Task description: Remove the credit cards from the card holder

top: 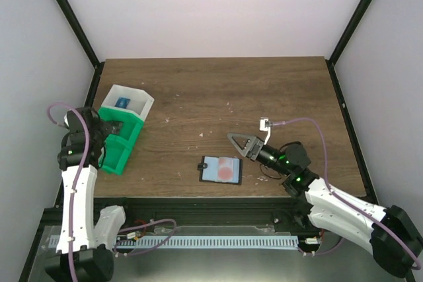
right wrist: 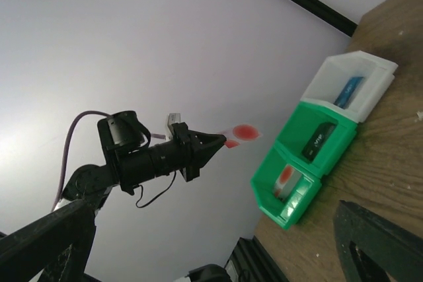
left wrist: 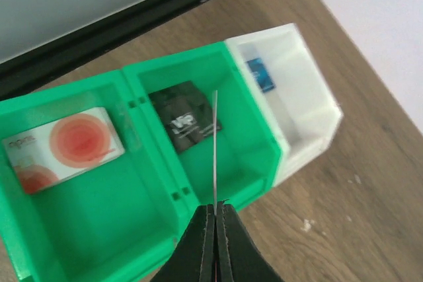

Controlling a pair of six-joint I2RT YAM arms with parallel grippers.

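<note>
The left gripper [left wrist: 215, 211] pinches a card [right wrist: 243, 133] above the green bin [left wrist: 246, 163]. The right gripper [top: 232, 139] is open, near the holder [top: 207, 172].

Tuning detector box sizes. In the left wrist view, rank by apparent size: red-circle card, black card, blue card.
1. red-circle card
2. black card
3. blue card
The blue one lies farthest from the camera and is tilted, so its true size is unsure.

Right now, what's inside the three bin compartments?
End green compartment: white card with red circles. Middle green compartment: black card. White bin: blue card. Left gripper's edge-on card hides a thin strip there; beneath the cards is covered.
</note>
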